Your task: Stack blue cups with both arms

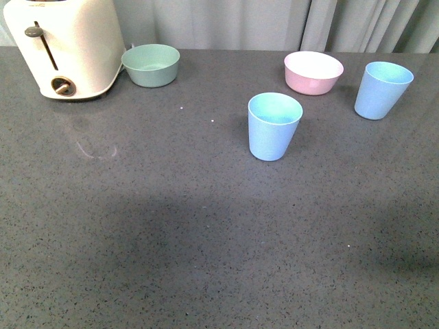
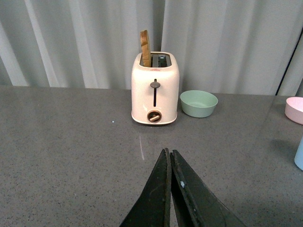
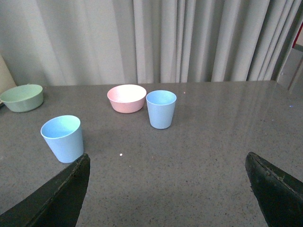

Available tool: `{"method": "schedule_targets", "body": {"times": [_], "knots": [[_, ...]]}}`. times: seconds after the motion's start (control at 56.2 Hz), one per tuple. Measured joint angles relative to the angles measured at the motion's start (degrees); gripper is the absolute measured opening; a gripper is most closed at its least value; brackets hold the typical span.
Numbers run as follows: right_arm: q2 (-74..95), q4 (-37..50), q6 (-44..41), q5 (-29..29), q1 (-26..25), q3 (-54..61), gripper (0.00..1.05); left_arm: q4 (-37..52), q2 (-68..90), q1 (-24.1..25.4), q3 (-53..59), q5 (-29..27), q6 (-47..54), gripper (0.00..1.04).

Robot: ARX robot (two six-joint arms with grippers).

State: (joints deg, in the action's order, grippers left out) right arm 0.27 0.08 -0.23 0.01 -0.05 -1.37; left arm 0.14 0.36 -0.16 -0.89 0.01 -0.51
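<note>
Two light blue cups stand upright and apart on the grey table. One cup [image 1: 274, 126] [image 3: 63, 138] is near the middle, the other cup [image 1: 381, 90] [image 3: 161, 109] is at the far right, beside the pink bowl. Neither arm shows in the front view. My left gripper [image 2: 169, 152] is shut with nothing between its fingers, pointing toward the toaster; a sliver of blue cup [image 2: 299, 153] shows at that view's edge. My right gripper [image 3: 168, 161] is open wide and empty, with both cups ahead of it at a distance.
A cream toaster [image 1: 65, 44] [image 2: 155, 87] with a slice of toast stands at the back left. A pale green bowl [image 1: 151, 64] [image 2: 199, 103] [image 3: 22, 97] sits next to it. A pink bowl [image 1: 313, 72] [image 3: 126, 98] lies between the cups at the back. Grey curtains hang behind the table.
</note>
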Motion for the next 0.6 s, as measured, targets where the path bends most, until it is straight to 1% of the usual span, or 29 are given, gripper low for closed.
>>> {"method": "schedule_targets", "body": {"times": [0.107,0.178,0.196,0.231,0.249,0.285,0.32,0.356,0.409,0.427,0.462,0.498,0.516,0.605], "knots": [[0.00,0.00,0.00,0.00,0.00,0.00,0.96,0.00,0.00,0.00,0.00,0.00,-0.04,0.02],[0.00,0.00,0.02,0.00,0.00,0.00,0.96,0.00,0.00,0.00,0.00,0.00,0.00,0.16],[0.02,-0.02,0.04,0.00,0.00,0.00,0.96,0.00,0.00,0.00,0.00,-0.02,0.00,0.18],[1.20,-2.47,1.33,-0.17,-0.20,-0.72,0.96,0.00,0.00,0.00,0.00,0.00,0.00,0.25],[3.82,-6.71,2.69,-1.44,-0.79,-2.38,0.96,0.00,0.00,0.00,0.00,-0.02,0.00,0.28],[8.00,-8.48,3.69,-2.43,-1.84,-3.78,0.96,-0.02,0.00,0.00,0.00,-0.02,0.02,0.34],[12.90,-7.43,3.72,-3.87,-3.23,-4.74,0.96,-0.02,0.00,0.00,0.00,0.00,0.02,0.39],[17.97,-4.70,3.63,-5.38,-4.70,-5.57,0.96,-0.02,0.00,-0.02,0.00,0.00,0.02,0.44],[28.33,3.06,2.38,-8.50,-7.39,-7.87,0.96,-0.02,0.00,0.00,0.00,0.00,0.02,0.55],[32.04,6.01,1.73,-8.66,-7.98,-8.94,0.96,-0.02,0.00,0.00,0.00,0.00,0.02,0.58],[41.46,13.16,-1.42,-9.79,-9.01,-12.15,0.96,-0.02,0.00,-0.02,0.00,0.00,0.02,0.67],[48.85,17.27,-3.91,-11.58,-9.62,-15.32,0.96,-0.02,0.00,0.00,0.00,-0.02,0.02,0.74],[54.31,19.41,-5.92,-12.57,-9.84,-17.97,0.96,-0.02,0.00,0.00,0.00,-0.02,0.02,0.80],[67.80,20.13,-12.28,-14.01,-9.88,-25.55,0.96,-0.02,0.00,0.00,0.00,0.00,0.02,0.94]]}}
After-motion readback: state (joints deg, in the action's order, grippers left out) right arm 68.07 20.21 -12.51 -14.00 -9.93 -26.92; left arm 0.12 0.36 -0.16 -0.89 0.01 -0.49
